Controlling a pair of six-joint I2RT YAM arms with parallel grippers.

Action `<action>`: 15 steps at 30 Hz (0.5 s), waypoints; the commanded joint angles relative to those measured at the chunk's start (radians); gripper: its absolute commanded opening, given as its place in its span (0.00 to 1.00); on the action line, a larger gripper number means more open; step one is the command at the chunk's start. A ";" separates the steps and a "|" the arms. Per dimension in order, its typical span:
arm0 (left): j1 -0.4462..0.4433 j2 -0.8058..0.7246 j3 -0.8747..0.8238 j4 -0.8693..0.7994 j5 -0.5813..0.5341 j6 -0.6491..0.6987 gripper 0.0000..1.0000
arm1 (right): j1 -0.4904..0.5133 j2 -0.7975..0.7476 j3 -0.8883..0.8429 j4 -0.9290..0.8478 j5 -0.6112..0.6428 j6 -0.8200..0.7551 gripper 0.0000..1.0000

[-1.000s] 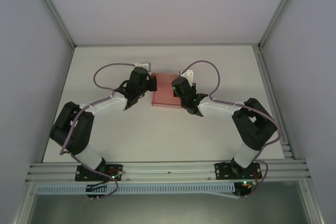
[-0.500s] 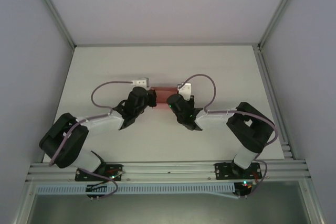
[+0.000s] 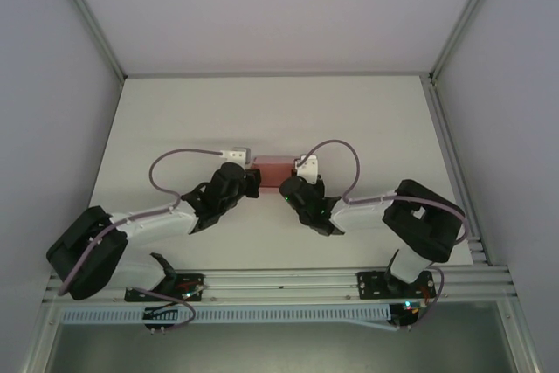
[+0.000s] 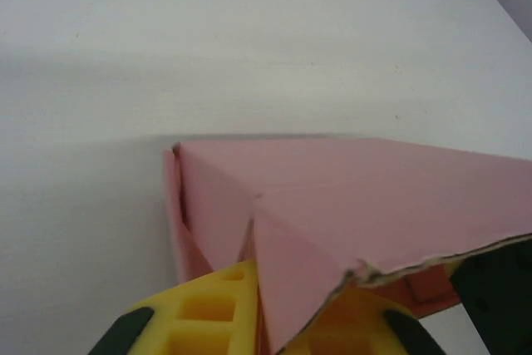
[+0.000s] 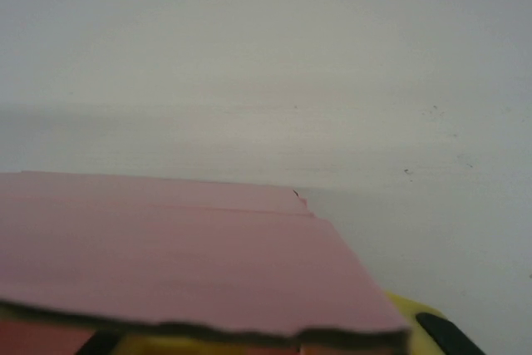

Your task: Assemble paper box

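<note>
The paper box (image 3: 272, 172) is pale pink card and lies mid-table between my two grippers. My left gripper (image 3: 254, 181) is at its left end. In the left wrist view the yellow fingers (image 4: 218, 309) stand close on either side of a folded pink panel of the paper box (image 4: 374, 205). My right gripper (image 3: 287, 185) is at the box's right end. In the right wrist view a flat pink panel of the paper box (image 5: 166, 247) lies over the jaws and hides them. One yellow finger (image 5: 409, 312) peeks out under the panel's right corner.
White table (image 3: 175, 120) with grey side walls and aluminium rails at the near edge (image 3: 279, 284) and along the right side (image 3: 454, 172). Purple cables loop above both wrists. Open table surface lies behind the box.
Both arms have drawn back toward the near edge, bringing the box with them. The box showed as a broad square from above and now shows as a narrow strip.
</note>
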 commanded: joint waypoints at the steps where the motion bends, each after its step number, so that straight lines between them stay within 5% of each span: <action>1: -0.020 -0.052 -0.009 -0.069 0.007 0.006 0.17 | 0.025 -0.042 0.019 -0.029 -0.014 -0.015 0.31; 9: -0.029 -0.149 -0.008 -0.152 -0.026 0.011 0.51 | 0.044 -0.101 0.034 -0.181 -0.011 0.024 0.42; 15: -0.039 -0.189 0.008 -0.201 -0.007 0.016 0.64 | 0.050 -0.174 -0.003 -0.198 -0.062 0.015 0.59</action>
